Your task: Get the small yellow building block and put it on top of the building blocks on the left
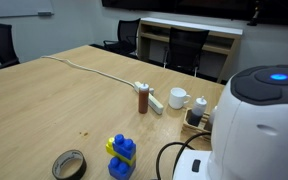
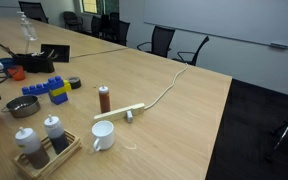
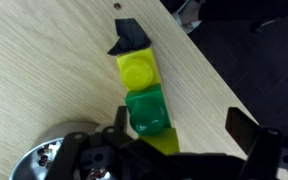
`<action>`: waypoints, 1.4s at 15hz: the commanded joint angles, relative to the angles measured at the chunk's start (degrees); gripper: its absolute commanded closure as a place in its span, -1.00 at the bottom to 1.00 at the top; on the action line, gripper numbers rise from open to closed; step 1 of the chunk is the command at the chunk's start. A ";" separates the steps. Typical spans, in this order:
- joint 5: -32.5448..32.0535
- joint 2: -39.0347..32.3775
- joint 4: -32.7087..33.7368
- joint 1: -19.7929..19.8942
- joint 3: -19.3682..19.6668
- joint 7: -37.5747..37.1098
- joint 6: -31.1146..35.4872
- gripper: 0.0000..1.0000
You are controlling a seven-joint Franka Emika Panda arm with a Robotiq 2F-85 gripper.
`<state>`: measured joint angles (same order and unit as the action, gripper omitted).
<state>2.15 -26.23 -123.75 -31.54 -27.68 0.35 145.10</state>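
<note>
In the wrist view a small yellow block (image 3: 137, 72) and a green block (image 3: 147, 110) lie in a row on the wooden table (image 3: 44, 60) near its edge, with a black piece (image 3: 130, 40) beyond the yellow one. My gripper (image 3: 182, 128) is open just above them. Its left finger is beside the green block and its right finger is over bare table, holding nothing. A stack of blue and yellow building blocks shows in both exterior views (image 1: 121, 156) (image 2: 45, 90). The gripper itself does not show clearly in either exterior view.
A metal bowl (image 3: 54, 160) (image 2: 24, 106) sits close to the gripper. A brown bottle (image 1: 143, 100) (image 2: 104, 98), a white mug (image 1: 178, 98) (image 2: 102, 135), a power strip with cable (image 2: 124, 112), a tape roll (image 1: 69, 163) and a tray of condiment bottles (image 2: 44, 145) stand on the table.
</note>
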 commanded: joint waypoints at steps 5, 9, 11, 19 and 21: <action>2.89 2.74 -1.84 1.56 -1.74 2.56 0.70 -1.00; 3.46 2.67 -1.90 1.42 -2.02 2.71 0.60 -1.00; 4.23 2.70 -1.98 1.75 -2.75 3.38 0.44 -1.00; 2.83 4.92 -3.06 0.29 -0.56 -0.59 1.99 -1.00; 2.17 5.72 -3.33 0.26 0.27 -1.31 2.63 -1.00</action>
<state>5.49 -22.97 -125.00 -31.10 -28.30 0.92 145.89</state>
